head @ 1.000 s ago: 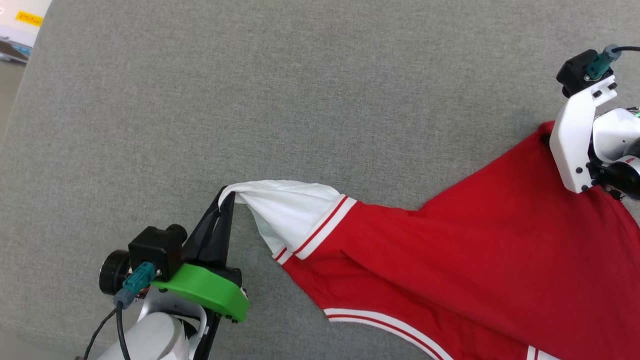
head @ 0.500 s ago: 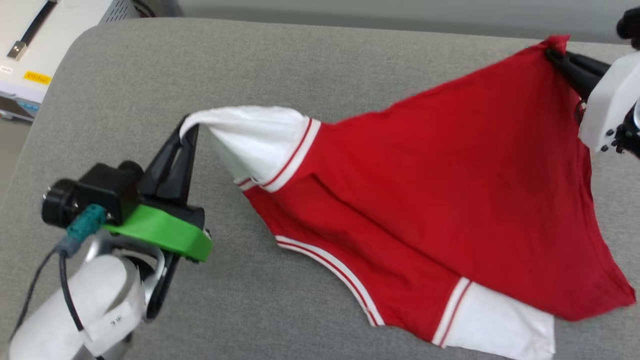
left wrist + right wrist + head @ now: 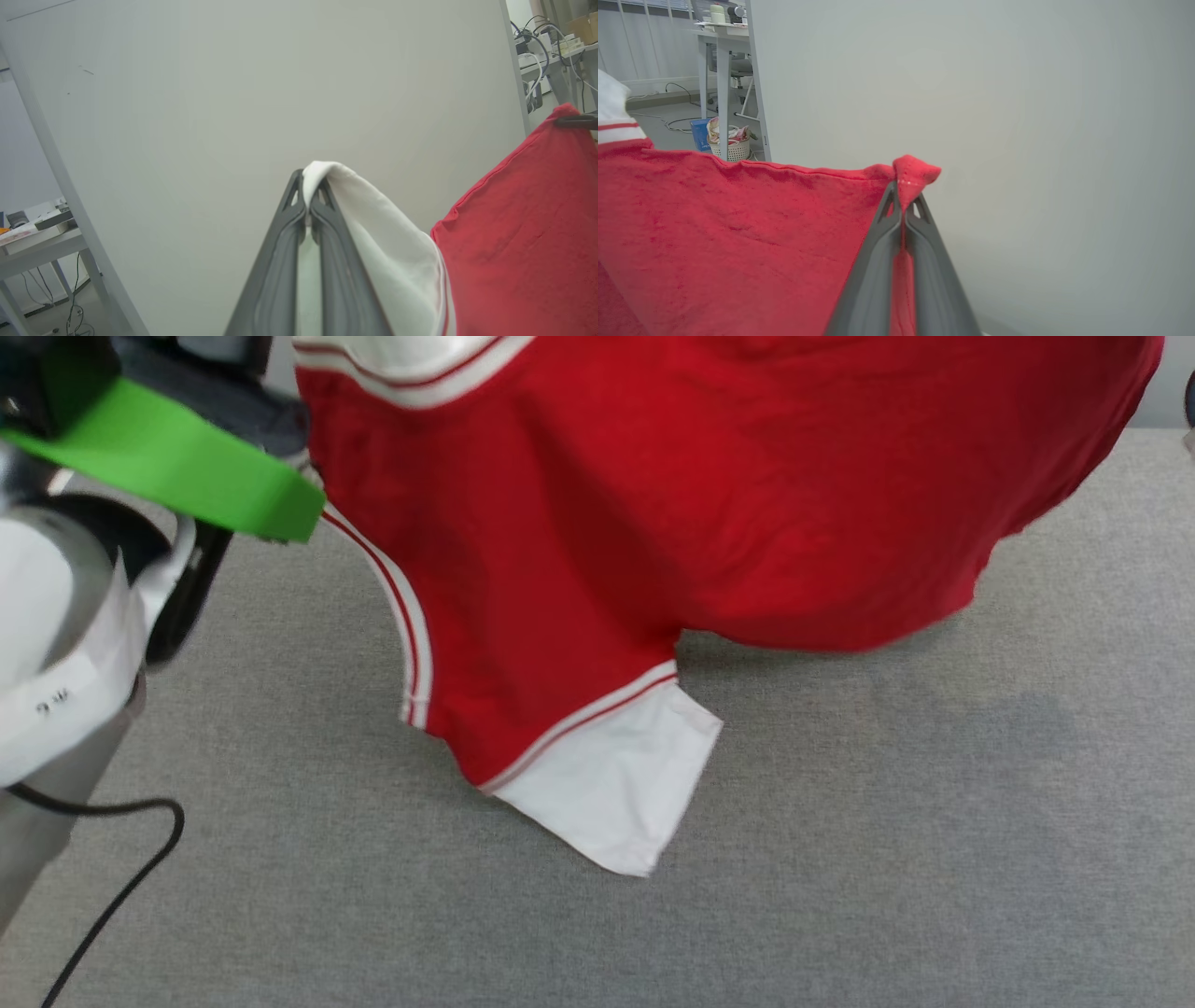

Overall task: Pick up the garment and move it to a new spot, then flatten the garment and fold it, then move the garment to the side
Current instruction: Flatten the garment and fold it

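Over grey fabric (image 3: 840, 859), left pincer (image 3: 308, 186) and right pincer (image 3: 904, 191) each pinch the garment (image 3: 653, 476) tight.

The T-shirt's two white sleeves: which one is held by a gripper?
The upper sleeve, in the left gripper; the lower sleeve hangs loose, ungripped.

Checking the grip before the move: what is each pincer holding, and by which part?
Both hold the shirt: the left pincer pinches the tip of a white sleeve, the right pincer a bunched red corner.
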Tool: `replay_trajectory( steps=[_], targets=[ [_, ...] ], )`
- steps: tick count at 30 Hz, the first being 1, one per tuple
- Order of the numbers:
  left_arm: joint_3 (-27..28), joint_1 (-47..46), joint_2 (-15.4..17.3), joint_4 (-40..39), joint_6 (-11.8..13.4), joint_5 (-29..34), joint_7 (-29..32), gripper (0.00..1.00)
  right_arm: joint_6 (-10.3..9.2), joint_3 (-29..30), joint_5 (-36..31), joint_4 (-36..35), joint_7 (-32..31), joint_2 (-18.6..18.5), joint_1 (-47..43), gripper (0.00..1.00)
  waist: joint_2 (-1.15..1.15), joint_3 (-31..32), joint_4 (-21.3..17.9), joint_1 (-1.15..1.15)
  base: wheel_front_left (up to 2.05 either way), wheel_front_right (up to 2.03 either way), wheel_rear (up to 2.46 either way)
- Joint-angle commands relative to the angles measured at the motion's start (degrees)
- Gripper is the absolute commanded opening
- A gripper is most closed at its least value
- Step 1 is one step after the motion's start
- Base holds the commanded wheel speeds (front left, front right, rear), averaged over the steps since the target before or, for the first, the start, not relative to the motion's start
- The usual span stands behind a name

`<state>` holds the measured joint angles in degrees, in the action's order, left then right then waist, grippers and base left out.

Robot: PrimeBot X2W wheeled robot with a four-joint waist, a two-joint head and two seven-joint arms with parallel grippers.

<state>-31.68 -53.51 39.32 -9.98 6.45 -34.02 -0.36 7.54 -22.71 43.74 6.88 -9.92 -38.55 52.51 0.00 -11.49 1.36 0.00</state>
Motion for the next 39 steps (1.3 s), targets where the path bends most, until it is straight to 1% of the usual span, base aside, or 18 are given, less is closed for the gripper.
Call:
replay_trajectory(
  steps=[1, 3, 5, 8, 11, 13, 16, 20, 25, 29, 32, 35, 39],
  targets=[
    [0.1, -3.3, -0.9, 1.1, -0.8, 0.5, 0.5, 0.0, -0.05, 1.2, -1.1, -0.6, -0.7, 0.8, 1.7, 0.0, 0.0, -1.5, -0.5, 0.0, 0.0, 0.0, 0.0],
    [-0.1, -7.4, -2.3, 3.1, -2.1, 0.5, 1.1, 0.0, -0.05, 2.7, -3.2, -1.0, -1.6, 1.4, 3.3, 0.0, 0.0, -3.0, -0.6, 0.0, 0.0, 0.0, 0.0],
    [-0.6, -11.9, -3.5, 5.9, -3.3, 1.2, 1.7, 0.0, -0.05, 3.2, -6.6, -1.1, -2.1, 1.5, 5.9, 0.0, 0.0, -4.9, -0.6, 0.0, 0.0, 0.0, 0.0],
    [-0.9, -18.9, -6.0, 10.1, -5.0, 1.9, 2.1, 0.0, -0.05, 4.1, -9.0, 0.2, -3.1, 3.2, 10.7, 0.0, 0.0, -8.4, -0.9, 0.0, 0.0, 0.0, 0.0],
    [-1.5, -27.6, -7.1, 15.3, -7.1, 4.4, 2.6, 0.0, -0.05, 4.1, -11.4, 3.0, -3.4, 5.0, 17.6, 0.0, 0.0, -12.3, -1.5, 0.0, 0.0, 0.0, 0.0],
    [-1.2, -32.9, -8.4, 18.6, -8.2, 4.9, 2.7, 0.0, -0.05, 4.0, -12.8, 5.8, -3.2, 6.1, 22.4, 0.0, 0.0, -14.7, -1.9, 0.0, 0.0, 0.0, 0.0],
    [-0.9, -40.4, -9.6, 23.6, -9.3, 6.1, 2.7, 0.0, -0.05, 4.6, -14.4, 10.6, -1.5, 7.4, 29.5, 0.0, 0.0, -17.5, -2.2, 0.0, 0.0, 0.0, 0.0],
    [-0.6, -50.1, -10.9, 29.9, -10.6, 7.8, 1.6, 0.0, -0.05, 4.8, -16.8, 17.5, 2.5, 9.3, 39.2, 0.0, 0.0, -20.4, -2.6, 0.0, 0.0, 0.0, 0.0],
    [-1.0, -60.5, -12.1, 37.4, -12.2, 9.2, -0.6, 0.0, -0.05, 3.0, -19.1, 25.5, 8.0, 11.5, 49.5, 0.0, 0.0, -22.8, -3.7, 0.0, 0.0, 0.0, 0.0],
    [-0.7, -64.3, -13.1, 42.3, -12.8, 8.7, -3.3, 0.0, -0.05, 1.3, -19.5, 31.0, 12.0, 12.6, 53.6, 0.0, 0.0, -24.0, -3.9, 0.0, 0.0, 0.0, 0.0],
    [-1.2, -64.4, -13.3, 45.3, -13.1, 8.3, -4.9, 0.0, -0.05, -0.8, -19.0, 33.6, 14.0, 12.4, 53.6, 0.0, 0.0, -24.9, -3.9, 0.0, 0.0, 0.0, 0.0],
    [-1.9, -63.0, -13.1, 47.7, -13.4, 7.7, -6.6, 0.0, -0.05, -3.7, -19.0, 36.5, 16.4, 12.7, 53.6, 0.0, 0.0, -26.2, -3.7, 0.0, 0.0, 0.0, 0.0],
    [-3.5, -58.3, -12.7, 50.0, -13.6, 7.0, -8.9, 0.0, -0.05, -7.5, -17.0, 39.7, 19.2, 13.4, 50.4, 0.0, 0.0, -26.3, -3.4, 0.0, 0.0, 0.0, 0.0]
  ],
)
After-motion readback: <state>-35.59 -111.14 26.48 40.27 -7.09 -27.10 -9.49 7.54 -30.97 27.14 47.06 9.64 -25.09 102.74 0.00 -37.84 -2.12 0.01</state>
